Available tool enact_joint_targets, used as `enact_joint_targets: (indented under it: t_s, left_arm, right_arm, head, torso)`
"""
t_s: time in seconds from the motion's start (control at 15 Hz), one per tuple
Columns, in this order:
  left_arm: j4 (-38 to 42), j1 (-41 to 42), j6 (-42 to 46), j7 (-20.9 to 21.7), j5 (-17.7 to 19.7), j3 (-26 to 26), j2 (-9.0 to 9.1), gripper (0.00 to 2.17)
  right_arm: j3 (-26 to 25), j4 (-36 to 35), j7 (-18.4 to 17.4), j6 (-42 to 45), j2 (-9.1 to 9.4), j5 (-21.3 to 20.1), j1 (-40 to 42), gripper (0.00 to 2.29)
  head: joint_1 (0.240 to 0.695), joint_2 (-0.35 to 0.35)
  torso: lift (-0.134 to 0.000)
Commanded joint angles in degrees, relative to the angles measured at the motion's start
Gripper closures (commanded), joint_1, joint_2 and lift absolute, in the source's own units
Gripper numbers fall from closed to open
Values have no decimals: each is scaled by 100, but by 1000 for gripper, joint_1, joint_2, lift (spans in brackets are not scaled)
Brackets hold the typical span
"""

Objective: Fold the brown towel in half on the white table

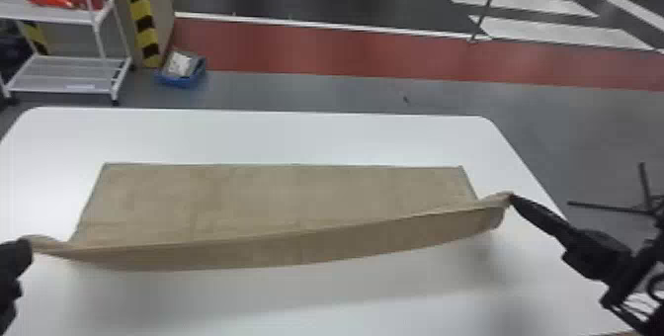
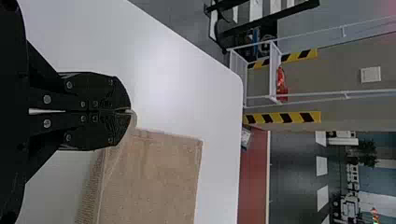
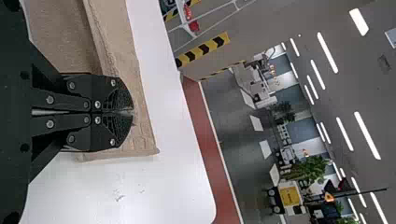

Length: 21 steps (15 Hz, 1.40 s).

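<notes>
In the head view my left gripper (image 1: 24, 247) is at the left edge, at the near left corner of the brown towel (image 1: 276, 196). My right gripper (image 1: 514, 198) is at the near right corner. The towel's far part lies flat on the white table (image 1: 247, 135), while its near edge is raised and sags between the two corners. In the left wrist view the left gripper (image 2: 130, 111) is shut on a corner of the towel (image 2: 154, 177). Likewise, the right gripper (image 3: 132, 112) is shut on the towel (image 3: 133, 74) in the right wrist view.
Beyond the table's far left corner stand a white rack (image 1: 64, 75) holding a red item and a blue box (image 1: 180, 75) on the floor. Dark thin bars (image 1: 610, 206) show past the table's right edge.
</notes>
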<state>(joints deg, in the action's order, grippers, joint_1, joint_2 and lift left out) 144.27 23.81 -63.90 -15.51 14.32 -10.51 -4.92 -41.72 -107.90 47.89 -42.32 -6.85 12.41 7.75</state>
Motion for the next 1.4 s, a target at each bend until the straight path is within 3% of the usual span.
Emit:
enact_joint_targets:
  t_s: [0.0,0.13,0.33,0.53,1.33]
  left_arm:
    - [-716,-826,-4,13,-122,111,-26,2034]
    - [-1313,-1441,-110,-13,-272,269,-44,2030]
    - [-2078,-2030,-92,-39,-474,330,-44,2030]
    - [-2904,-2724,-92,22,-755,497,-62,2030]
    - [-4477,-3902,576,66,-1186,910,-79,2030]
  right_arm:
    - [428,648,-95,52,-71,-529,-634,1207]
    - [621,1263,-157,87,-212,-775,-1153,1207]
    - [718,1650,-324,104,-291,-872,-1610,1207]
    - [937,2239,-429,140,-520,-924,-2014,1207]
    - [1113,2951,-552,438,-599,-1065,-2330,1207]
  head:
    - [695,-177]
    - [695,-141]
    - [695,-125]
    - [695,-116]
    - [695,-101]
  torso:
    - [-123]
    - [-123]
    - [-123]
    - [-123]
    - [-123]
